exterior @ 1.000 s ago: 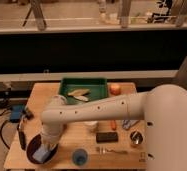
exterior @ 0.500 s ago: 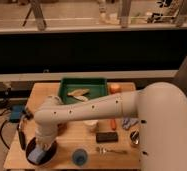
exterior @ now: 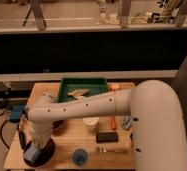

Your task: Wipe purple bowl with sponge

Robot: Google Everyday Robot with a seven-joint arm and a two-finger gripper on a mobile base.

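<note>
At the table's 7 o'clock corner, your gripper (exterior: 35, 146) has its jaws clamped on the sponge (exterior: 31, 155), inside the purple bowl (exterior: 49, 150). The blue cup (exterior: 79, 156) stands at the bowl's 3 o'clock. The green tray (exterior: 100, 90) lies farther, toward 1 o'clock.

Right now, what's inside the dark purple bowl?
The sponge lies inside the purple bowl, with the tool directly above it. The bowl's bottom under them is covered.
</note>
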